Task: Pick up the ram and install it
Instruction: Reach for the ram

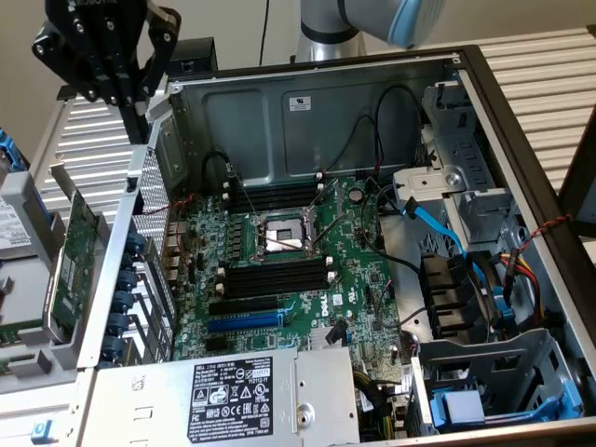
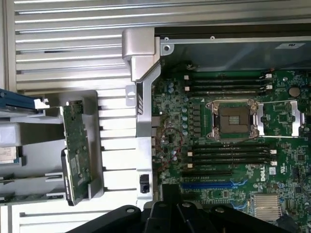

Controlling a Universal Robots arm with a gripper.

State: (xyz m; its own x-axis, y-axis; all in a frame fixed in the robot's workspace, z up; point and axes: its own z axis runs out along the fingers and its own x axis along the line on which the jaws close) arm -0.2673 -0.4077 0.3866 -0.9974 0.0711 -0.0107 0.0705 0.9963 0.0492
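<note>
Nearest, outside the open grey metal computer case (image 1: 307,121) on the exterior view's left, what I take for the ram (image 1: 23,331), a long thin green circuit-board stick, stands edge-on in a grey tray (image 1: 33,279), with a large green expansion card (image 1: 70,261) leaning between it and the case wall. It is likely light, stiff and brittle, so a pinch across its flat faces at mid-length, clear of the contact edge, seems the safest hold. Farther back, the black jaws hang closed together and empty above the case's far corner on that side, over the ribbed metal table (image 1: 88,140).
</note>
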